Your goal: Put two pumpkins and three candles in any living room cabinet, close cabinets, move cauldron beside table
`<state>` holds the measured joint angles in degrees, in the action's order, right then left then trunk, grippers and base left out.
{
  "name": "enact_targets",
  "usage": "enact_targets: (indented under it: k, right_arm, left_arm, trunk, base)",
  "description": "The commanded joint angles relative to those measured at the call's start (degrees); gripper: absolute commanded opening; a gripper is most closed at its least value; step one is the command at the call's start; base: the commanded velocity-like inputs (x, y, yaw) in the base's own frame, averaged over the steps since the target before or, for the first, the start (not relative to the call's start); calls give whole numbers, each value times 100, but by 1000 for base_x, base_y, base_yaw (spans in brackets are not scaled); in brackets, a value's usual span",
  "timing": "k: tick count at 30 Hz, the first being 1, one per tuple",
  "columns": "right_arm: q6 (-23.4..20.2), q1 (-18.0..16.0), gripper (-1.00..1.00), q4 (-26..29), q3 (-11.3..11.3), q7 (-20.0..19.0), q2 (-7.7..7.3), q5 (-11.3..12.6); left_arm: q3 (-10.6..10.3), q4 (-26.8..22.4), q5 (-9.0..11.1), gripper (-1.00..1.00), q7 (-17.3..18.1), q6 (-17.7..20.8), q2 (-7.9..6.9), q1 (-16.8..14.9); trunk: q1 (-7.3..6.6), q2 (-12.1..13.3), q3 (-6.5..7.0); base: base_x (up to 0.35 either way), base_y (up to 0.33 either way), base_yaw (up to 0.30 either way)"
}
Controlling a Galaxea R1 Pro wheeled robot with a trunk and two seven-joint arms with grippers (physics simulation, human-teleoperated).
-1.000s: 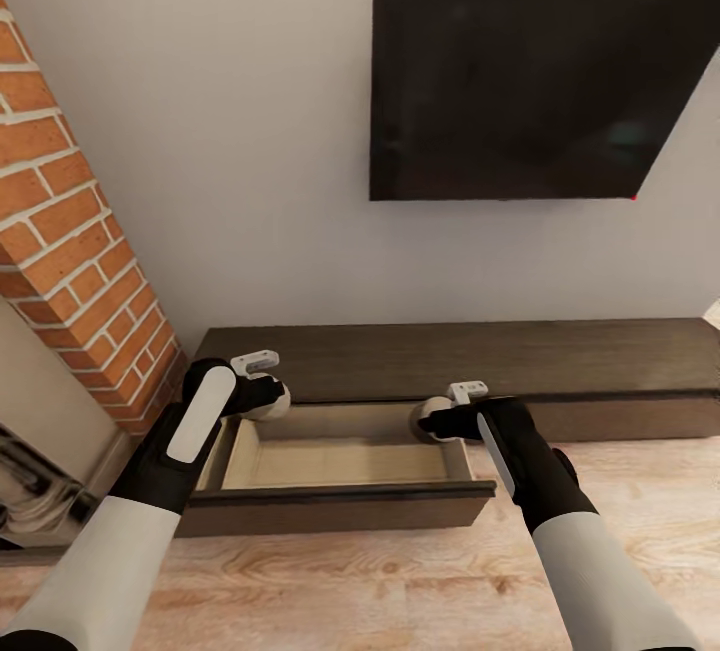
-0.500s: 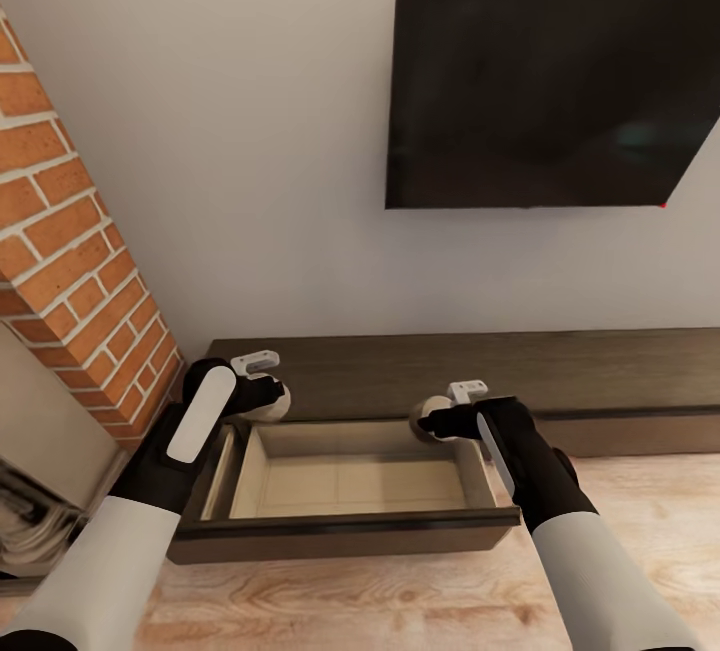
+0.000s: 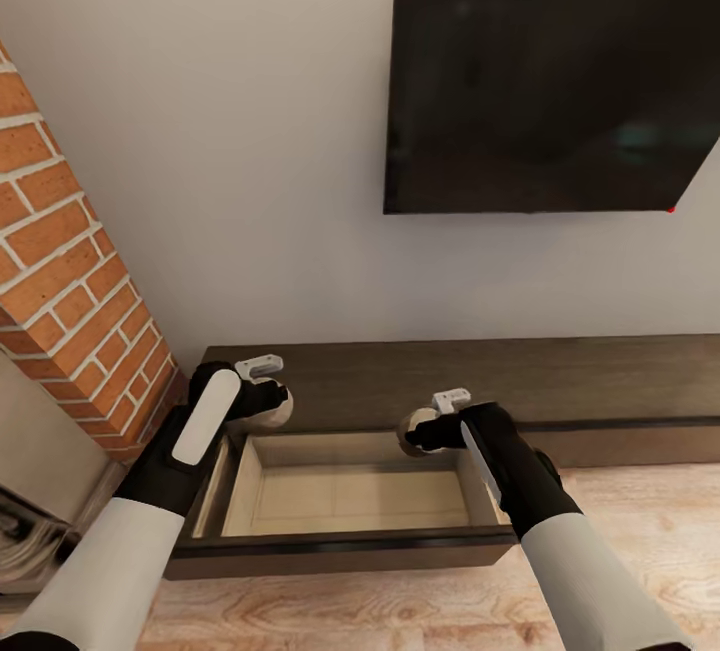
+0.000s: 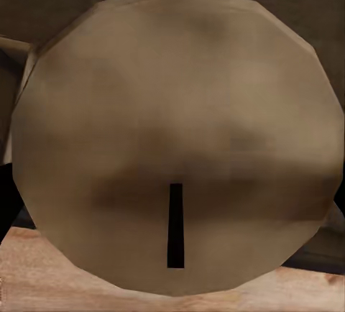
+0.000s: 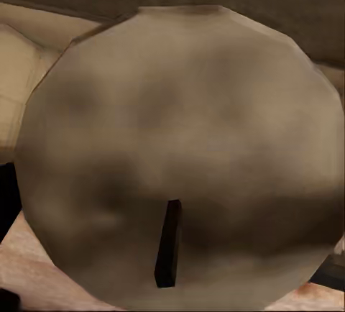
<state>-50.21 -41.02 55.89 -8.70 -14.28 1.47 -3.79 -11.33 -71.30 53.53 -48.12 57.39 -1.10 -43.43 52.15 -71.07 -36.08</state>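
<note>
The long dark-brown cabinet [image 3: 560,376] runs along the wall, with one drawer [image 3: 340,553] pulled out and its pale interior bare. My left gripper [image 3: 268,401] is shut on a round beige candle [image 3: 276,411] above the drawer's far left corner. In the left wrist view that candle [image 4: 176,132] shows its flat top and black wick. My right gripper [image 3: 418,431] is shut on a second beige candle [image 3: 410,428] over the drawer's far right side. This candle [image 5: 180,147] is seen close up with its wick. No pumpkins or cauldron are in view.
A brick fireplace [image 3: 60,281] stands at the left, close to my left arm. A black wall TV [image 3: 540,91] hangs above the cabinet. Wood floor [image 3: 630,521] lies in front of the cabinet at the right.
The whole view has shifted, so the camera moved. My right gripper with its candle has come slightly leftward and lower over the drawer. The left gripper holds about the same place.
</note>
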Motion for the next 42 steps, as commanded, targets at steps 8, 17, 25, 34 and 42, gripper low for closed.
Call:
enact_targets:
  k: [8, 17, 25, 34, 42]
  right_arm:
    - [-51, -344, -100, -1550, -210, 853, 635, 30]
    - [-3, -389, -100, -1839, -211, 882, 721, 31]
    - [320, -387, -100, -1989, -218, 849, 716, 4]
    - [385, -380, -100, -1960, -220, 831, 714, 1]
    - [510, -380, -100, -1966, -220, 830, 714, 8]
  left_arm:
    - [-11, 1240, -5, -100, 3, -18, 124, 28]
    - [-10, 2114, -8, -100, 45, -103, 220, 28]
    - [-18, 2150, -28, -100, 71, -425, 293, 28]
    - [-24, 2163, -35, -100, 74, -455, 295, 28]
    - [-27, 2171, -53, -100, 74, -457, 294, 28]
  trunk:
    - [0, 0, 1]
    - [0, 0, 1]
    - [0, 0, 1]
    - [0, 0, 1]
    - [0, 0, 1]
  base:
    - [11, -6, 0]
    - [0, 0, 0]
    - [0, 0, 0]
    - [0, 0, 0]
    - [0, 0, 153]
